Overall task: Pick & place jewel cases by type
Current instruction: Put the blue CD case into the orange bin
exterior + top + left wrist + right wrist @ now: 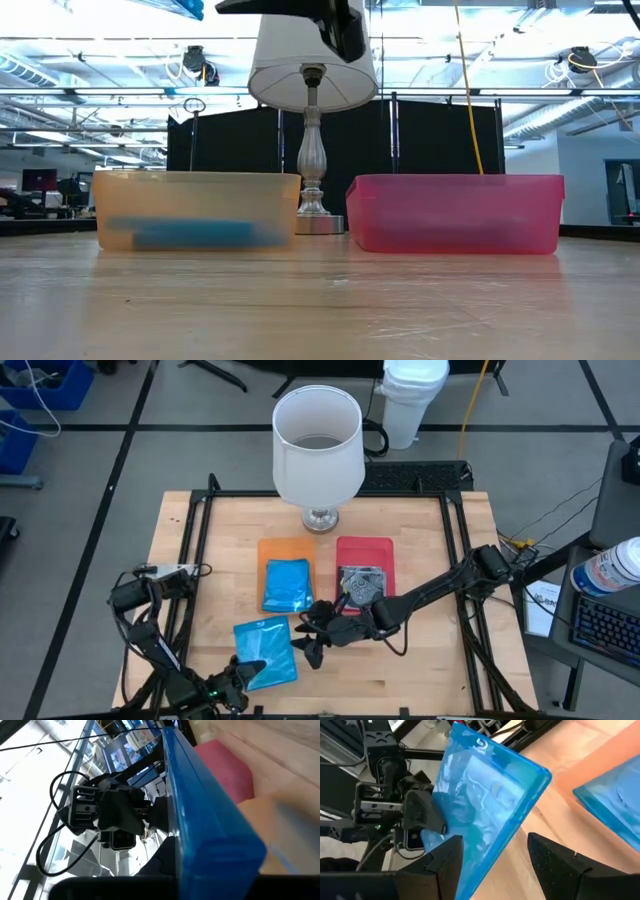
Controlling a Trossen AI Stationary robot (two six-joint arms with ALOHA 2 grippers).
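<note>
A bright blue jewel case [266, 652] is held up near the table's near edge, in front of the orange tray; it also shows in the right wrist view [485, 805] and edge-on in the left wrist view [200, 810]. My left gripper [250, 672] is shut on it. My right gripper [310, 640] is open just right of the case, and its fingers [445, 865] stand on either side of the case's free edge; I cannot tell whether they touch it. A second blue case [287, 586] lies flat in the orange tray, and a grey/clear case [362, 582] lies in the red tray. My left gripper holds the blue jewel case by its near-left edge [439, 822], pinched between the two fingers. The fingers come at it from the table's near-left side. The case is held up roughly flat, with its far corner [542, 775] free in the air.
The orange tray [270, 548] and the red tray [365, 548] sit side by side at the table's middle. A white-shaded lamp [318, 445] stands behind them. A black frame rail [195, 560] runs along each side of the table.
</note>
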